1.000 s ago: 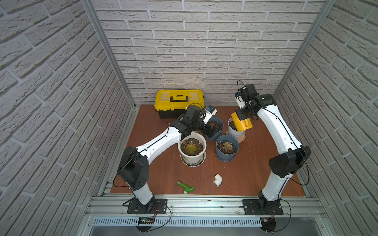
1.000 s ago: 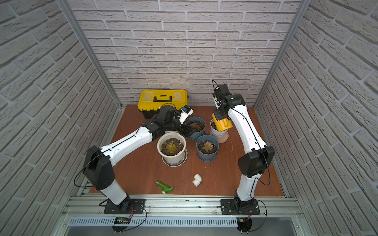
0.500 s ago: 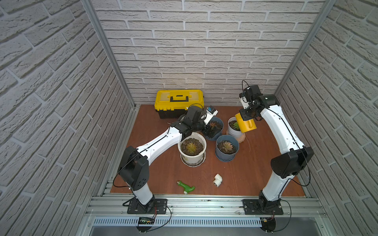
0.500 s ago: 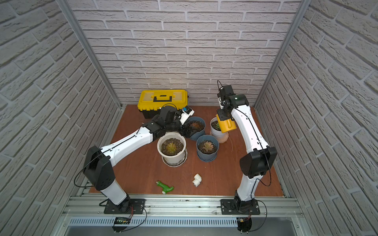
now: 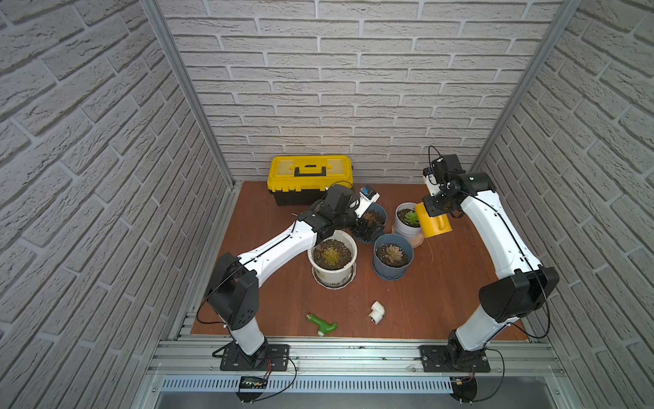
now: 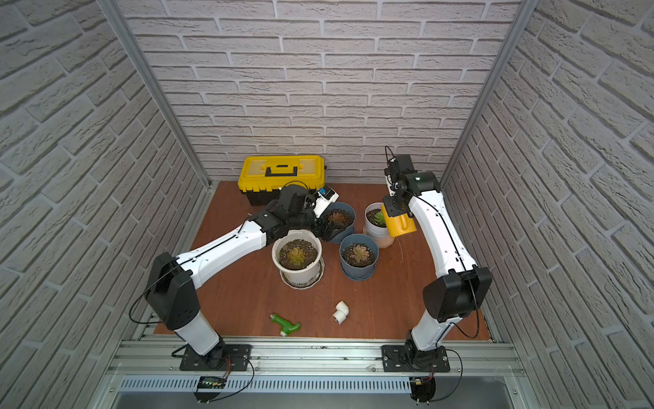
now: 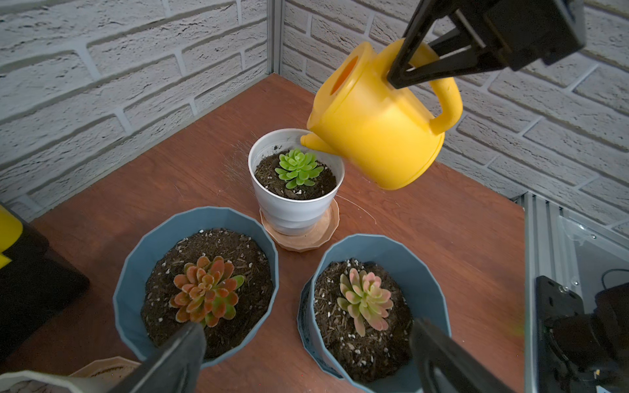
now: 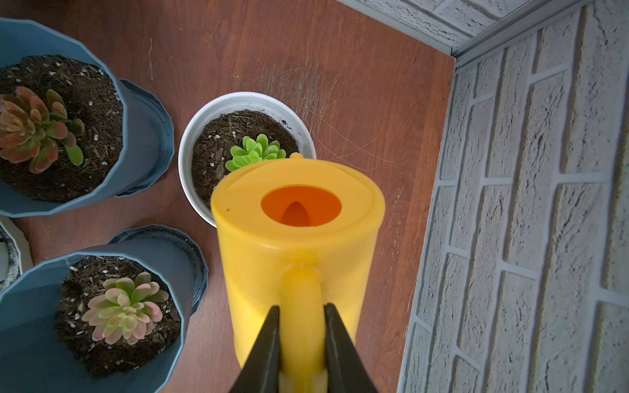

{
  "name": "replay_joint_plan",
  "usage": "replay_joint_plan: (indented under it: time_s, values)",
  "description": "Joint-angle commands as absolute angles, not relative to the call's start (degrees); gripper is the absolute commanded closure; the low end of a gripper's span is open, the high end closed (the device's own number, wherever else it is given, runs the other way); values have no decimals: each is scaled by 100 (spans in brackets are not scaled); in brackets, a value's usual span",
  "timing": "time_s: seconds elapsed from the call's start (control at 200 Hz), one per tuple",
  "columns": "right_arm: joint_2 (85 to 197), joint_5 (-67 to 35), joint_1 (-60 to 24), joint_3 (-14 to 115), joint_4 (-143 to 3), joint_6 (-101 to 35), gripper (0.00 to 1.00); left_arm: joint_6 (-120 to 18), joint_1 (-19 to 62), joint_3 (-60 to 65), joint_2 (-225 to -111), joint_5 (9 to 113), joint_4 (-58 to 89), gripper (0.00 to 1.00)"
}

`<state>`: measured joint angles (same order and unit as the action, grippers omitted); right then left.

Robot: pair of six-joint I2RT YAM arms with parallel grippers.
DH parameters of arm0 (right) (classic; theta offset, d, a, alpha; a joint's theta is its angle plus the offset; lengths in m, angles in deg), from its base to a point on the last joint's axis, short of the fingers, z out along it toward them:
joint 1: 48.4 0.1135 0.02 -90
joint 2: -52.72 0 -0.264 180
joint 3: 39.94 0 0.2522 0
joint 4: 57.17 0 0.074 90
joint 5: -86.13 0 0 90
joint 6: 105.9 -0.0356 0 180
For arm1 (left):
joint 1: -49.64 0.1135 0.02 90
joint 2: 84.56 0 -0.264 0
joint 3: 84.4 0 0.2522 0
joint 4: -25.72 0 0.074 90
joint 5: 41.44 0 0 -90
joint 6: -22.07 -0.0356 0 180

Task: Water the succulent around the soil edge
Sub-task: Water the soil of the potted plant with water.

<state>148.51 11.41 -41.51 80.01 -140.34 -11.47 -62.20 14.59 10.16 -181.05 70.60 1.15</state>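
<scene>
Over the white pot (image 7: 296,207), the can (image 7: 377,136) has drifted in the last second toward the side away from the blue pots (image 7: 194,221). Its spout (image 7: 313,142) now sits tilted at the rim, beside the succulent (image 7: 299,167) (no water visible). The right gripper (image 8: 302,311) is clamped on the can's handle (image 8: 301,285). The left gripper (image 7: 306,328) hangs wide apart above the blue pots. Judged: the edge pass is under way, the circuit incomplete.

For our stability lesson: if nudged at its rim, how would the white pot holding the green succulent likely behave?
Narrowing toward its base, the white pot probably tips rather than slides. Its soil likely adds steadying weight. The tan saucer may shift.
</scene>
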Motion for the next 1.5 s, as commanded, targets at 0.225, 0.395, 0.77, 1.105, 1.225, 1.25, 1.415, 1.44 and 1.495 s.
replay_joint_plan:
  time_s: [0.225, 0.395, 0.77, 1.105, 1.225, 1.25, 1.415, 1.44, 1.495]
  values:
    - [14204, 978, -4194, 7503, -13843, -1287, 98, -6288, 1400, 1154, -18158, 7070, 153, 2]
    - [14020, 965, -4191, 7298, -13828, -1306, 98, -6292, 1352, 1137, -18151, 7061, 147, 2]
    - [13716, 883, -4182, 7075, -13883, -1323, 98, -6299, 1290, 1080, -18082, 7009, 142, 2]
    - [13472, 733, -4156, 6909, -13973, -1366, 98, -6301, 1240, 990, -17989, 7000, 177, 2]
    - [13414, 692, -4120, 6870, -14035, -1366, 98, -6296, 1235, 961, -17958, 6991, 185, 2]
    - [13409, 671, -4118, 6865, -14060, -1366, 98, -6287, 1222, 953, -17952, 6990, 199, 2]
    - [13340, 606, -4063, 6861, -14140, -1389, 98, -6289, 1224, 910, -17907, 6979, 207, 2]
    - [13327, 606, -4052, 6865, -14150, -1400, 97, -6292, 1227, 908, -17899, 6970, 213, 2]
    - [13298, 604, -4025, 6883, -14172, -1414, 98, -6292, 1226, 899, -17888, 6976, 222, 2]
